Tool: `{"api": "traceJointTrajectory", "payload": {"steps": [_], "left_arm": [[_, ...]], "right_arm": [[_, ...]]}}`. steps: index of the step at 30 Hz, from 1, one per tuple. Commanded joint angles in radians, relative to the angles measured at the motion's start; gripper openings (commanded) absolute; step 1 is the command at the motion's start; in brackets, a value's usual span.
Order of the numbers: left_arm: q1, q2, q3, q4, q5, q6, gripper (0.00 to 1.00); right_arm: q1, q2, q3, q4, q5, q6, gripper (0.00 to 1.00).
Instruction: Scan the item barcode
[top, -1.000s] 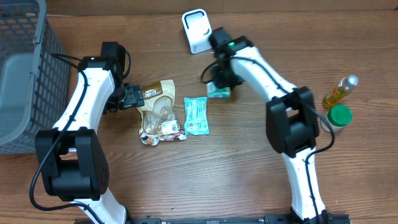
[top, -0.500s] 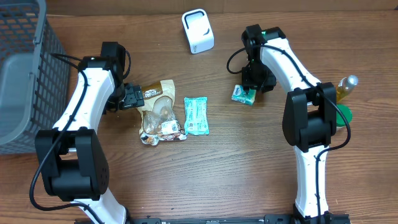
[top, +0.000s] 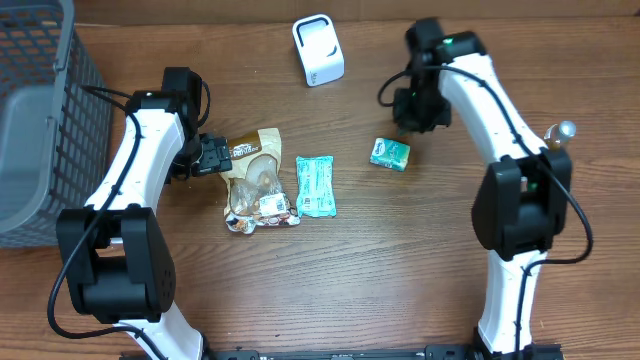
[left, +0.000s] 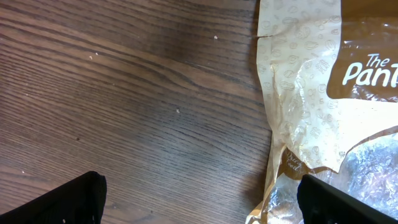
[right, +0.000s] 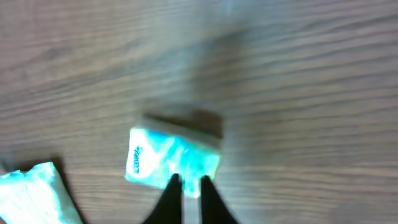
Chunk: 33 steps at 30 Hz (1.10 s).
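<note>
1. Nearest, a snack bag and a teal pack are seen lying flat on the table, side by side. Neither one is lifted.
2. The left gripper is set at the top edge of the snack bag. Its fingers are spread wide apart. In the left wrist view, the edge of the bag is seen between them, but it is not squeezed.
3. A little farther away, a small green pack is seen lying alone on the table. It is held by nothing.
4. Just past that pack, the right gripper is found. Its fingers are pressed together, and nothing is caught between them.
5. Farthest away, a white scanner is stood near the back edge of the table. Nothing is held up in front of it.
6. No scan is being done right now. It cannot be told if any pack is already scanned. An item must be picked up, carried to the scanner, and turned so its barcode is shown. The snack bag is likely next, since the open gripper is placed at it.
</note>
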Motion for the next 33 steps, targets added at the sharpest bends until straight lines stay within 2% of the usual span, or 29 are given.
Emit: {"api": "traceJointTrajectory", "payload": {"steps": [1, 10, 16, 21, 30, 33], "left_arm": [[0.003, 0.007, 0.015, 0.001, -0.01, 0.019, 1.0], [0.003, 0.007, 0.015, 0.001, -0.01, 0.019, 0.99], [0.003, 0.007, 0.014, 0.001, -0.01, 0.019, 1.0], [0.003, 0.007, 0.015, 0.001, -0.01, 0.019, 1.0], [0.003, 0.007, 0.014, 0.001, -0.01, 0.019, 1.0], [0.003, 0.007, 0.014, 0.001, -0.01, 0.019, 0.99]], "right_arm": [[-0.045, 0.003, 0.001, 0.03, -0.004, 0.002, 0.04], [-0.042, 0.047, -0.015, 0.064, -0.005, 0.006, 0.04], [-0.038, 0.048, -0.09, 0.109, -0.007, 0.006, 0.04], [-0.038, 0.048, -0.129, 0.111, -0.095, 0.005, 0.04], [-0.038, 0.051, -0.156, 0.213, -0.098, 0.005, 0.05], [-0.038, 0.051, -0.156, 0.193, -0.103, 0.005, 0.05]]}}
